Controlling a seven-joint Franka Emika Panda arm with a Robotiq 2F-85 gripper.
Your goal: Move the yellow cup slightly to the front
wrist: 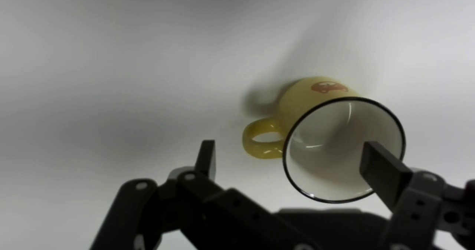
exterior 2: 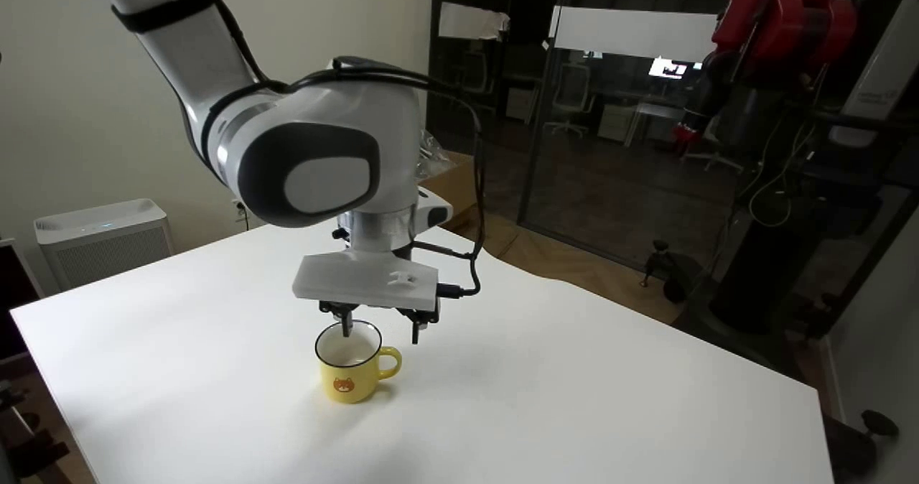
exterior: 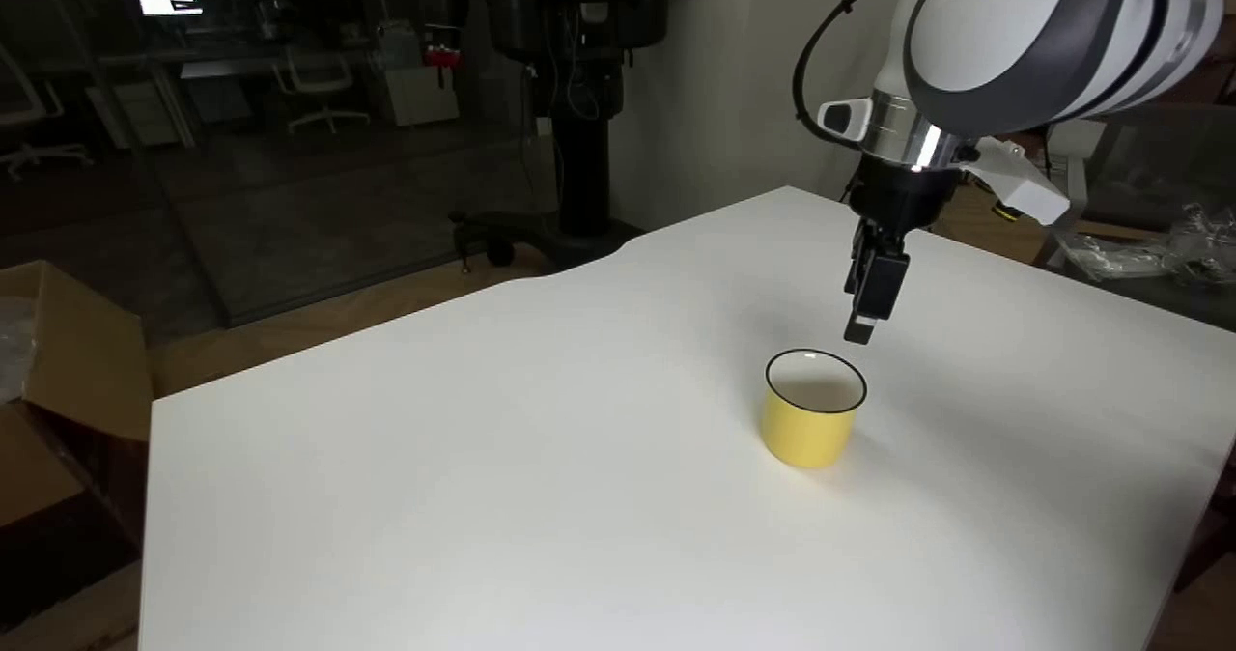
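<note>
The yellow cup [exterior: 807,437] stands upright on the white table. It has a thin black rim and a whitish inside. In an exterior view the cup [exterior 2: 361,380] shows its handle and a small orange animal face. My gripper [exterior 2: 381,337] is open and empty, pointing down above and a little behind the cup; it also shows in an exterior view [exterior: 859,319]. In the wrist view the fingers of the gripper [wrist: 289,144] are wide apart. One finger overlaps the opening of the cup [wrist: 298,96]; the other lies beyond the handle. No contact shows.
The white table [exterior: 435,477] also shows in an exterior view [exterior 2: 610,398]. A cardboard box [exterior: 87,352] stands on the floor past a table edge. A dark stand with a red robot [exterior 2: 782,31] is behind the table. A cable loops beside the arm.
</note>
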